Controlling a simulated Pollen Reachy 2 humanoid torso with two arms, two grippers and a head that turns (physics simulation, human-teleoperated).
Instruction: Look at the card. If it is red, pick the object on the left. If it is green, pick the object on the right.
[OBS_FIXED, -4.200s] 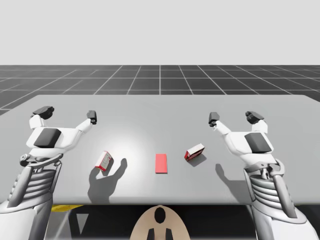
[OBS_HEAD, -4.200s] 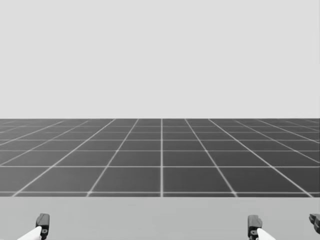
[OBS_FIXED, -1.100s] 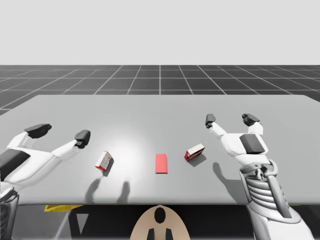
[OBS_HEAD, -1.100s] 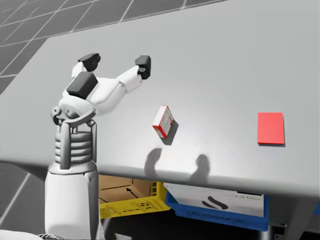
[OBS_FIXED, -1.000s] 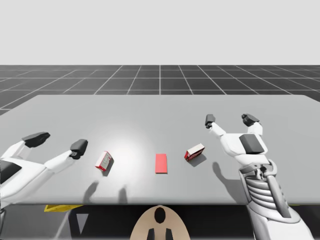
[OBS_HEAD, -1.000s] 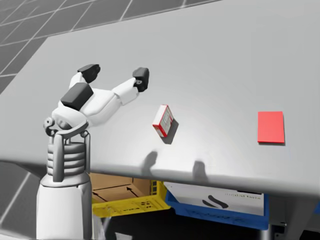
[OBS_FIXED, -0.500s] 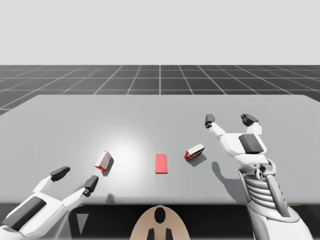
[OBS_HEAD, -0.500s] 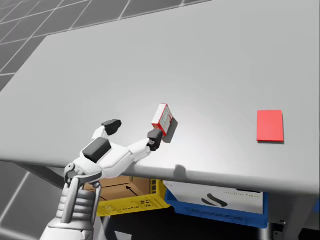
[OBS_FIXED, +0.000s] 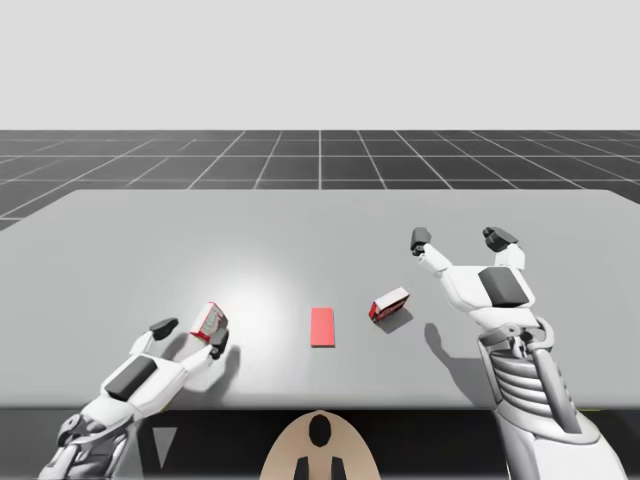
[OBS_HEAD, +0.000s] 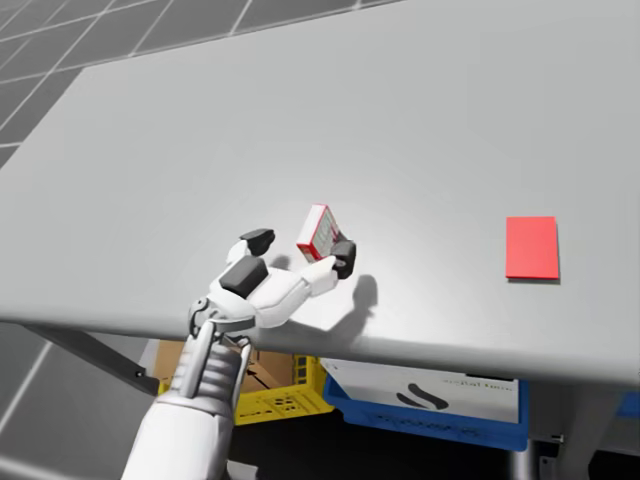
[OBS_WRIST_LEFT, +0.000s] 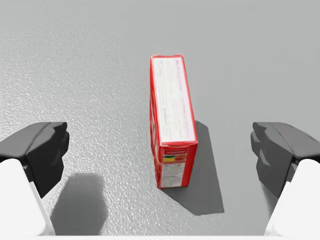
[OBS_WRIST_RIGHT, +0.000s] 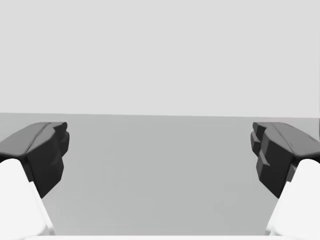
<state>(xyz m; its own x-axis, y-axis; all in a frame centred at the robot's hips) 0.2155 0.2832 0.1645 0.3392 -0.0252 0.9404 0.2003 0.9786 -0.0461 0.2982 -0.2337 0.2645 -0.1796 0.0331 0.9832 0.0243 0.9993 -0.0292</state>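
Note:
A red card (OBS_FIXED: 322, 327) (OBS_HEAD: 531, 247) lies flat at the table's middle. Left of it stands a red-and-white box (OBS_FIXED: 208, 320) (OBS_HEAD: 318, 231) on its narrow side. My left gripper (OBS_FIXED: 190, 334) (OBS_HEAD: 301, 247) is open and low around the red-and-white box. In the left wrist view the box (OBS_WRIST_LEFT: 172, 130) sits between its spread fingers (OBS_WRIST_LEFT: 42, 150), touching neither. A second red box (OBS_FIXED: 389, 303) rests right of the card. My right gripper (OBS_FIXED: 458, 238) (OBS_WRIST_RIGHT: 160, 150) hovers open behind and to the right of that box, holding nothing.
The grey table's (OBS_FIXED: 320, 230) front edge runs just under my left forearm. Beneath it the head view shows a yellow crate (OBS_HEAD: 275, 400), a blue bin (OBS_HEAD: 430, 410) and a cardboard box. The table's far half is bare.
My left arm swung down to the near edge, then reached forward until its open fingers straddle the left box. My head has turned down and left. The right arm barely moved.

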